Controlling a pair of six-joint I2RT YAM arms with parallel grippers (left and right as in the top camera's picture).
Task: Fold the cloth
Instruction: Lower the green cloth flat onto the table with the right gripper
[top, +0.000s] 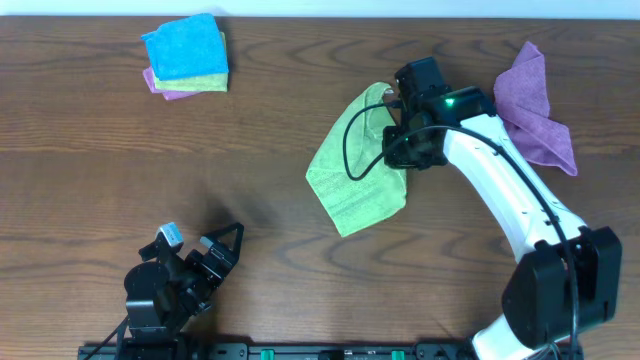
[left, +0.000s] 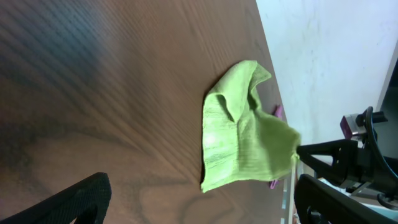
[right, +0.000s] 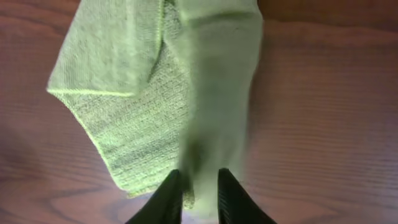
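Observation:
The light green cloth (top: 352, 170) lies partly flat in the middle right of the table, its right edge lifted. My right gripper (top: 405, 150) is opening and letting go of that edge above the table. In the right wrist view the cloth (right: 124, 93) reaches up to my fingers (right: 200, 186) as a raised strip. The left wrist view shows the green cloth (left: 239, 134) far off, with one corner pulled up. My left gripper (top: 220, 245) is open and empty near the front left edge, far from the cloth; its fingers show at the bottom of the left wrist view (left: 199, 202).
A stack of folded cloths, blue on top of green and pink (top: 186, 53), sits at the back left. A purple cloth (top: 535, 105) lies crumpled at the back right, close behind my right arm. Bare wood table (top: 150, 170) lies between.

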